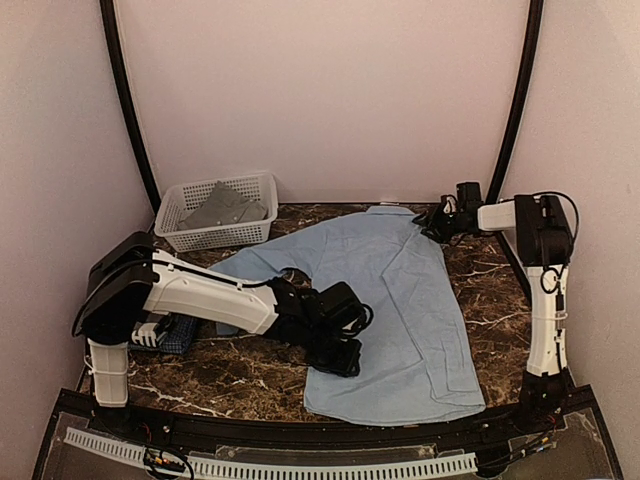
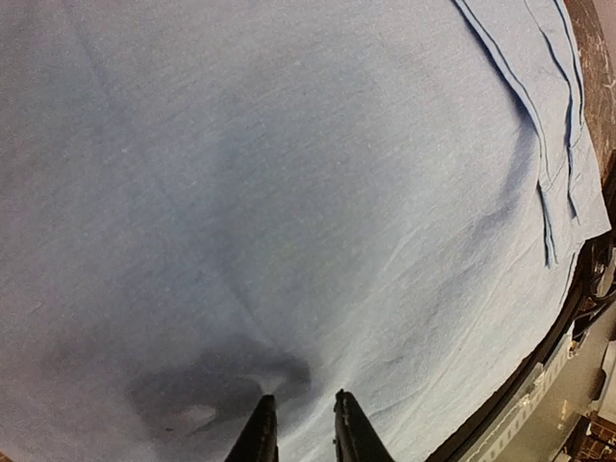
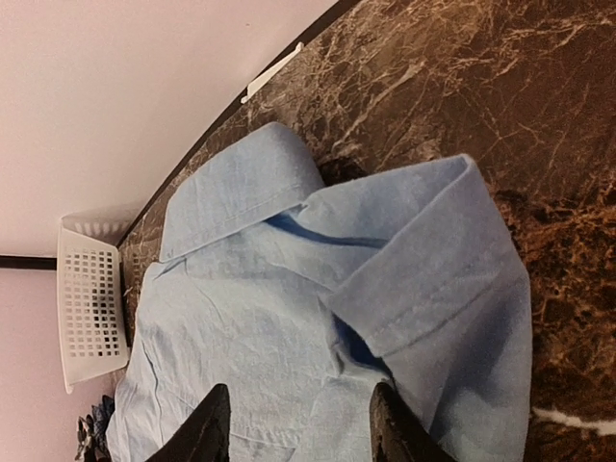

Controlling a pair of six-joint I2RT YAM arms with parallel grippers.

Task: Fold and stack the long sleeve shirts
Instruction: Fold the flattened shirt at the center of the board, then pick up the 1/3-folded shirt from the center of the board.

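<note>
white lattice basket (image 1: 215,240) holds a folded grey shirt (image 1: 225,205); left gripper (image 2: 301,402) barely parted, right gripper (image 3: 300,393) wide, both empty

The light blue shirt (image 1: 400,310) is matt woven cloth, fine-grained and soft, with shallow creases and stitched seams along collar and hem. The table (image 1: 490,285) under it looks like polished dark brown marble veined in white, smooth and glossy. The basket (image 1: 185,238) is white moulded plastic lattice with a faint sheen, and the grey shirt (image 1: 225,205) in it is dull cloth. The left arm (image 1: 205,292) and right arm (image 1: 545,320) have smooth plastic casings, white and black, slightly shiny. The fingers (image 3: 214,428) of the right gripper (image 3: 300,395) look matt black; whether plastic or rubber I cannot tell.
</note>
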